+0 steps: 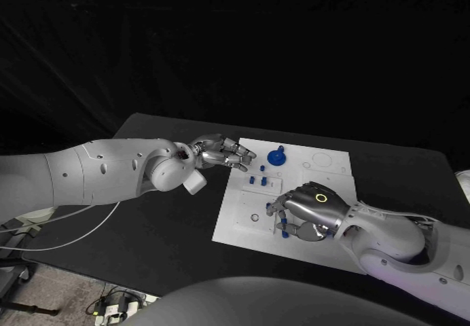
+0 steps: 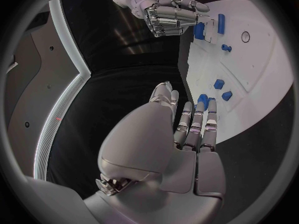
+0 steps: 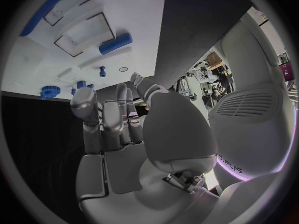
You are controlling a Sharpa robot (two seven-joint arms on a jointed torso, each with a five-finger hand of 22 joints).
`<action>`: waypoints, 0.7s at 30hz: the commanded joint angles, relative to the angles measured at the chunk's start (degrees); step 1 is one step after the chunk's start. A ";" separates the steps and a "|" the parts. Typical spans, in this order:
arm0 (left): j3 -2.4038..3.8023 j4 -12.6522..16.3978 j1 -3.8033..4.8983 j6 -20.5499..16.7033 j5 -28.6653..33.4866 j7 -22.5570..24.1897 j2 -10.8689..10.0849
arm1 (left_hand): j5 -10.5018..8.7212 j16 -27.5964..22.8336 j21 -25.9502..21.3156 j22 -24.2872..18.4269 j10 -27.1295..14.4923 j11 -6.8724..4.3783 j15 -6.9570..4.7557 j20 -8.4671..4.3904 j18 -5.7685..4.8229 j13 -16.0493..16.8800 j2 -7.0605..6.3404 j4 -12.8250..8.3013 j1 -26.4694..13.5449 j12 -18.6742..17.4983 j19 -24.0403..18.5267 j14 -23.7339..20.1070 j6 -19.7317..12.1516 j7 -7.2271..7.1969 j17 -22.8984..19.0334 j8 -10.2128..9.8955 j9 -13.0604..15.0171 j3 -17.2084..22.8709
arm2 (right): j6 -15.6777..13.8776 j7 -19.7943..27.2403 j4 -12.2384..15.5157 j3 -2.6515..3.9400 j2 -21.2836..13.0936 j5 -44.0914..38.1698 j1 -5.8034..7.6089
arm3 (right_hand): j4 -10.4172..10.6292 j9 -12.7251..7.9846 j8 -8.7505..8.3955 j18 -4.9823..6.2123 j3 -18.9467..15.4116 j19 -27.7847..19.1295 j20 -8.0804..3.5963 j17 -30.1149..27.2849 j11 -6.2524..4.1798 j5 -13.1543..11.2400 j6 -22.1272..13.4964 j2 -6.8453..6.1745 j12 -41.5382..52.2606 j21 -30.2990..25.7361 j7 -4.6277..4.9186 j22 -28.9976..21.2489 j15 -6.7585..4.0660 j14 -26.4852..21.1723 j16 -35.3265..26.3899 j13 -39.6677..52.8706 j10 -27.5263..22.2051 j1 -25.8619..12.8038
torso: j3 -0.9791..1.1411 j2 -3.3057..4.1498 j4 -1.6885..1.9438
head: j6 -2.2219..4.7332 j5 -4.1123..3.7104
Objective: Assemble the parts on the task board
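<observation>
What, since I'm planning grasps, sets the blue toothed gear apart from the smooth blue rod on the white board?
The blue toothed gear is round with a toothed edge; the smooth blue rod is long and plain, lying on its side. The gear sits just beyond the left hand; the rod lies closer to the right hand. Both are blue, rest on the white task board, and neither is held.

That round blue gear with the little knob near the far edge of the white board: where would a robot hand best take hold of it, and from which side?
Probably by the raised knob on the round blue gear, pinched from above. The gear seems to lie flat on the white task board, so its toothed rim offers little to get under. The left robot hand hovers just beside it with fingers apart, and looks best placed to come in from that side.
</observation>
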 commanded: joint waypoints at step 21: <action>0.04 0.02 -0.15 1.43 -0.44 0.52 0.30 | 0.53 0.42 0.45 -0.06 0.25 0.40 0.18 0.06 0.48 -0.03 0.16 -0.11 0.87 0.45 0.36 -0.28 -0.01 0.42 -0.04 0.32 -0.04 -0.17 | 4.60 -1.13 -0.37 -0.12 -2.80 -2.33 -1.61 | 1.64 -5.88 -0.36 1.78 -5.74 -4.38 1.31 -5.22 2.72 6.97 -2.82 -0.56 -7.27 -9.56 -0.61 4.44 1.45 -5.36 -2.95 -2.46 -10.04 5.32 | -0.01 0.00 0.09 | -0.01 -0.47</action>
